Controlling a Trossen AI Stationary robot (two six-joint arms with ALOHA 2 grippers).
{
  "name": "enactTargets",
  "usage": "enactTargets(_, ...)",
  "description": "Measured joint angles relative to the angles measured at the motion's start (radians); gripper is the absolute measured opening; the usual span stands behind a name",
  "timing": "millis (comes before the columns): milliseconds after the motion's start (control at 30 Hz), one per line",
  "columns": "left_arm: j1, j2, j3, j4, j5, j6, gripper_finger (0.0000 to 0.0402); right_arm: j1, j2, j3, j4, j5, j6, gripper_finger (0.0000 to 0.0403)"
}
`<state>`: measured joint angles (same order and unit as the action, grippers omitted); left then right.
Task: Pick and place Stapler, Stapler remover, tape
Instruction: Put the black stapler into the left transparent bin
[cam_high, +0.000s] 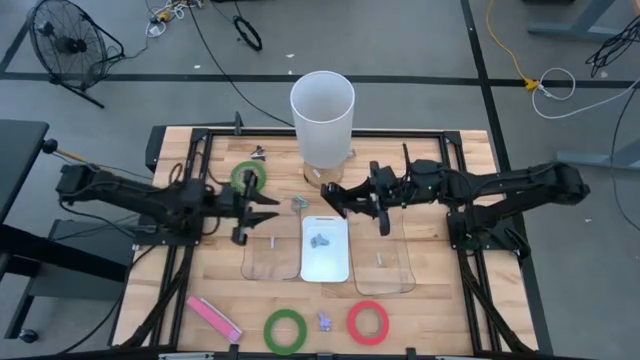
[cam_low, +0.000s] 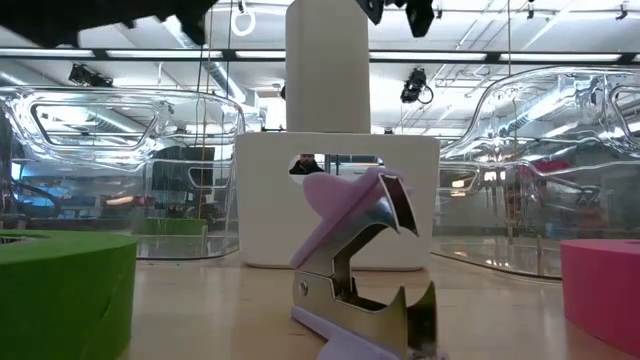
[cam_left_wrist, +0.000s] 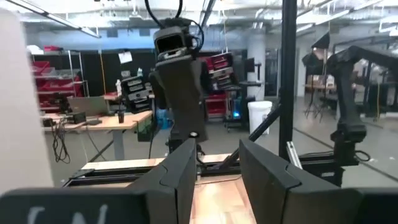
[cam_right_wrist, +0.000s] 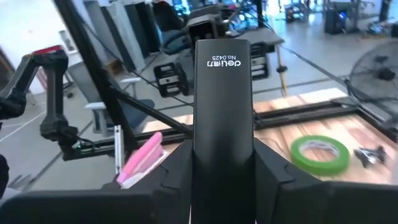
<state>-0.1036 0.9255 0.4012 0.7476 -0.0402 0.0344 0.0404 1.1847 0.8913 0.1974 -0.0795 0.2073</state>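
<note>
near edge: green tape ring (cam_high: 285, 331), purple staple remover (cam_high: 324, 321), red tape ring (cam_high: 368, 321) and pink stapler (cam_high: 213, 318) are lain on the table (cam_high: 450, 300) | centre: white tray (cam_high: 325, 262) is set just below the right hand (cam_high: 335, 197) | right hand: pinched on a black stapler (cam_right_wrist: 222, 118), long axis across the fingers | left hand (cam_high: 268, 207): spread, empty, beside second green tape ring (cam_high: 249, 178)
</note>
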Motion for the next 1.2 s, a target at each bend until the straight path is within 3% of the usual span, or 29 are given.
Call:
enactTargets(367, 0.000, 0.337, 0.299, -0.005, 0.032, 0.013, 0.0131, 0.084, 0.025, 0.000, 0.063, 0.040, -0.071, 0.0102)
enactTargets(533, 0.000, 0.426, 0.377, -0.007, 0.075, 0.011, 0.0164, 0.091, 0.025, 0.000, 0.062, 0.045, -0.089, 0.0102)
enactTargets(833, -0.001, 0.469, 0.422, -0.014, 0.037, 0.004, 0.0227, 0.093, 0.022, 0.000, 0.054, 0.078, -0.100, 0.0102)
enactTargets(1200, -0.002, 0.469, 0.423, -0.029, -0.039, 0.037, 0.0232, 0.094, 0.015, 0.001, 0.045, 0.085, -0.111, 0.0102)
